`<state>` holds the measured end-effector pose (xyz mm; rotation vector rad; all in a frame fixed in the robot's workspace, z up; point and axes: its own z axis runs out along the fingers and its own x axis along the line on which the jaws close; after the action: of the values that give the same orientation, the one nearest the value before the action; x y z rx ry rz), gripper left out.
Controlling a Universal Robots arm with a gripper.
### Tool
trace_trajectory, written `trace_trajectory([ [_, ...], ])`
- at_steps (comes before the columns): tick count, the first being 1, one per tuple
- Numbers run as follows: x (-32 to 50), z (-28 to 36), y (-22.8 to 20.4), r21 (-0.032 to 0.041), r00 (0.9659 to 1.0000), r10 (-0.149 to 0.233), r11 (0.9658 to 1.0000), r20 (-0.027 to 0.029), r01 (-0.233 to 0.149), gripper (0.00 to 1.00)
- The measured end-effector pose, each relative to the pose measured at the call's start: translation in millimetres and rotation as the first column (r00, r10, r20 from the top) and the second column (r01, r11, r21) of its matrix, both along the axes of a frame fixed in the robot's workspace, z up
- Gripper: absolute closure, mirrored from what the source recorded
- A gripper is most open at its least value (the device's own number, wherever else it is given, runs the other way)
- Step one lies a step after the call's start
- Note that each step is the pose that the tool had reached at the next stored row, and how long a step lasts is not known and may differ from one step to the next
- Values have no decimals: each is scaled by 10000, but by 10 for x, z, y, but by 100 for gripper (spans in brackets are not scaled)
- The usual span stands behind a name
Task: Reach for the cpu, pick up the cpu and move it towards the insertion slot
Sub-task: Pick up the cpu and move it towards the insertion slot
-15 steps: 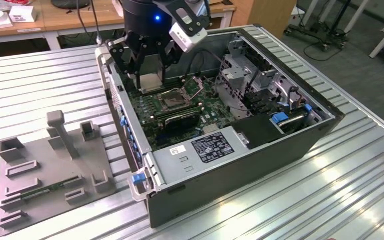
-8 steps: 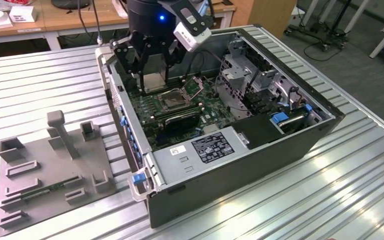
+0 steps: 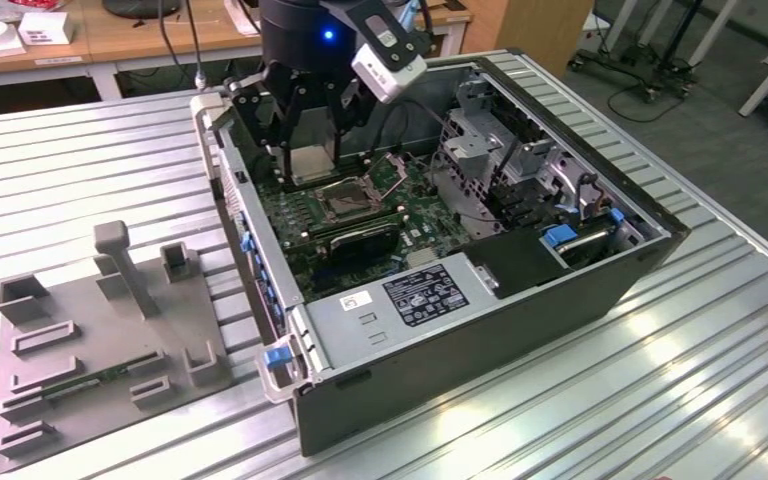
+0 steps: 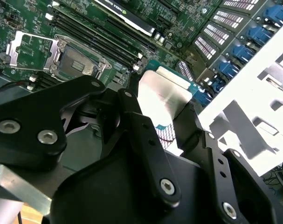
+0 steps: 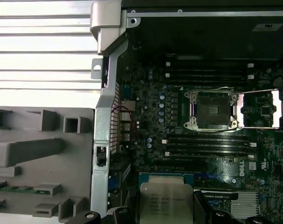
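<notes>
Holding the cpu (image 5: pixel 165 201) clamped between its fingers, the end effector (image 3: pixel 312 160) hangs inside the open computer case (image 3: pixel 651 255), above the motherboard (image 5: pixel 146 112). Going by the exterior view's left to right, the grey fixture (image 3: pixel 91 330) sits on the tabletop (image 3: pixel 704 380) well apart from the case, then the chip, then the insertion slot (image 3: pixel 353 197) just beside it, a bit to the right and lower, its frame open.

Open PC case (image 3: pixel 491 330) on slatted metal table (image 3: pixel 91 160); grey fixture tray (image 3: pixel 91 330) beside it, exterior view's left; wooden desk (image 3: pixel 117 40) far behind.
</notes>
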<state>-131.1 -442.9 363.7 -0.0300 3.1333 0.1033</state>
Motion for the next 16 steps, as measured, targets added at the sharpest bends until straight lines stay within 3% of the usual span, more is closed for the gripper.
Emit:
trace_trajectory([
  [7,20,0,0,0,10000,0,10000,0,0,46],
  [16,161,-3,0,0,10000,0,10000,0,0,46],
])
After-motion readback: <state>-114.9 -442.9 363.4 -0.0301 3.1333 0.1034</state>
